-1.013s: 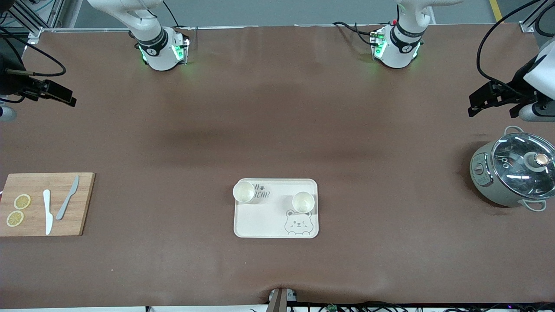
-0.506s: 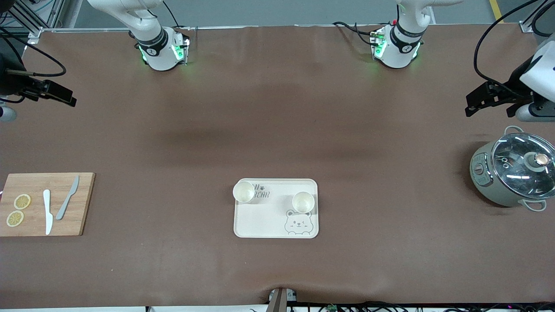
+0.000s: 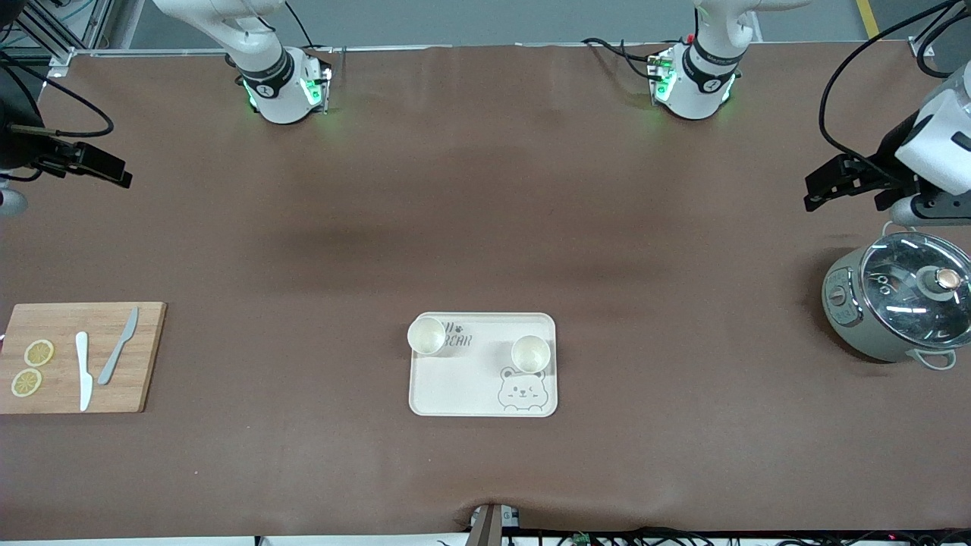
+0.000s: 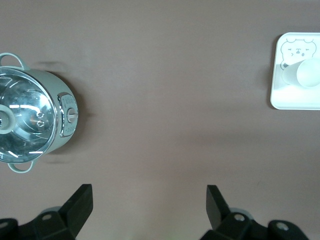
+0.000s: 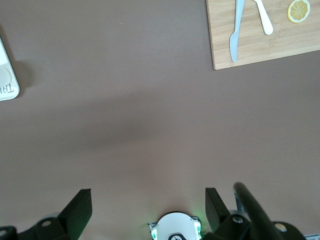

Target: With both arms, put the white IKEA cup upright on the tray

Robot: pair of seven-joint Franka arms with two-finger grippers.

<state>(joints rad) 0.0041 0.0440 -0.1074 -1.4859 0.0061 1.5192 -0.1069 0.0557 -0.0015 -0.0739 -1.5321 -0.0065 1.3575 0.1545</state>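
Fingers spread on both grippers; left gripper (image 3: 818, 193) hangs near the pot (image 3: 895, 307); right gripper (image 3: 114, 174) waits

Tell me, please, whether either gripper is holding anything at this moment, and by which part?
Nothing is held. The left gripper hangs open above bare table near the pot; the right gripper hangs open over bare table.

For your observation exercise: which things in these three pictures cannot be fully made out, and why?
- Tray: left wrist view's edge cuts it off; only a corner shows in the right wrist view.
- Tray lettering: front view, partly covered by a cup.
- Cutting board: cut by the right wrist view's edge.
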